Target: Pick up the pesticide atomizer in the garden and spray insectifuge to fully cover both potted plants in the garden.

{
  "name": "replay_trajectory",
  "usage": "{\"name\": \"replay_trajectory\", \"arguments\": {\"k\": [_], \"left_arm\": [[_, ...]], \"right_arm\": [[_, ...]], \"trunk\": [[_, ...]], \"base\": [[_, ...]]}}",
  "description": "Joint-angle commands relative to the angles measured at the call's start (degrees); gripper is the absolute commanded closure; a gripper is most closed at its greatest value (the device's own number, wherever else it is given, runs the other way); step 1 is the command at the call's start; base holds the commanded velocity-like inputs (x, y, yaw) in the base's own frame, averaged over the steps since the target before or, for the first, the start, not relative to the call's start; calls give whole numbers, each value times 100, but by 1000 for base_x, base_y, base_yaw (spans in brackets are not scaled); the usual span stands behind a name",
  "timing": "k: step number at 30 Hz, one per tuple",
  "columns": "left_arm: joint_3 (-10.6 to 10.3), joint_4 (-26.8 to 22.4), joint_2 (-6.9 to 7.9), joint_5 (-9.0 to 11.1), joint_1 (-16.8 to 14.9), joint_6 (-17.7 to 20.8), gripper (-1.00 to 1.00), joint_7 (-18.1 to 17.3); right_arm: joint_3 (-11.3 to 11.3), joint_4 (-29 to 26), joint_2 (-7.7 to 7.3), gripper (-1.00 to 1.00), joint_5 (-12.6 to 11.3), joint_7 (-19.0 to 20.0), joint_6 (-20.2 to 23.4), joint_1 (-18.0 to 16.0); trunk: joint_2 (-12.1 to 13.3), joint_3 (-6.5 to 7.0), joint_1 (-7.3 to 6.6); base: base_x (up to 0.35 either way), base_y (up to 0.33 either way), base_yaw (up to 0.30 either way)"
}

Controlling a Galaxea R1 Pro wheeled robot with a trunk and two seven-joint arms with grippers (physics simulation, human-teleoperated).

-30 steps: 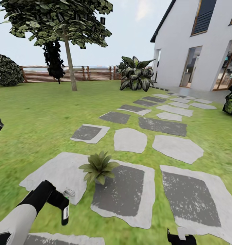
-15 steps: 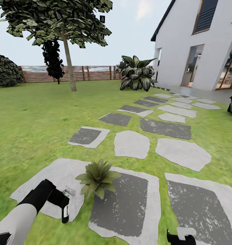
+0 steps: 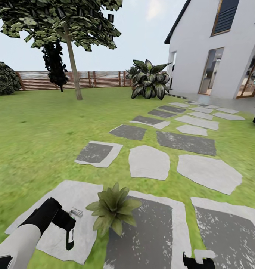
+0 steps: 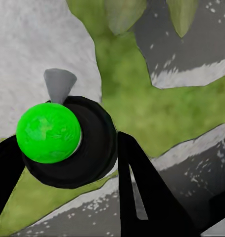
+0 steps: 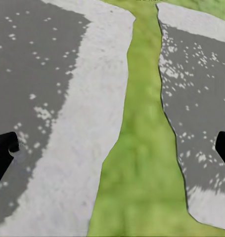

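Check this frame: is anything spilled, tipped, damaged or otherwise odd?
Nothing stands out. The potted plant sits upright on a stepping stone, and the left gripper holds the spray bottle beside it. The right gripper is open over the paving.

Stepping stones (image 3: pixel 149 162): pale grey slabs, some with darker centres, laid in a loose double row across the lawn toward the house. House (image 3: pixel 213 48): white walls, dark roof edge, tall glazed doors with brown frames, shuttered upper window. Tree (image 3: pixel 71 56): slim trunk, dense leafy crown, standing before the fence. Large striped-leaved plant (image 3: pixel 149 80): near the house corner. Round dark shrub (image 3: pixel 4 78): at the far left by the fence. Sky (image 3: pixel 142 30): pale, hazy.
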Motion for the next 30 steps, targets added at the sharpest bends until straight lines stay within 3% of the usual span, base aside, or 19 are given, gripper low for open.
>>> {"name": "replay_trajectory", "arguments": {"k": [1, 4, 8, 14, 24, 30], "left_arm": [[8, -4, -5, -28, 0, 38, 100, -41], [-338, 10, 18, -6, 4, 41, 100, -183], [-688, 6, 61, -89, 4, 41, 100, -842], [-718, 13, 42, -496, 4, 56, 100, -924], [-701, 12, 9, -567, 11, 55, 100, -914], [-654, -3, -11, -528, 321, 35, 100, -626]], "right_arm": [[-41, 8, 3, -100, 61, -24, -18, -6], [-41, 8, 9, -100, 61, -24, -18, -7], [-41, 8, 5, -100, 62, -24, -18, -7], [-41, 8, 3, -100, 65, -24, -18, -7], [-41, 8, -13, -100, 66, -18, -18, -7], [-41, 8, -16, -100, 74, -16, -18, -7]], "trunk": [[-2, -10, 2], [-2, -13, 2], [-2, -14, 2], [-2, -14, 2], [-2, -14, 2], [-2, -14, 2]], "base": [[288, 192, -109], [287, 146, -31], [236, -5, -92], [27, -7, -134], [-143, -5, -3], [-5, 0, 0]]}}
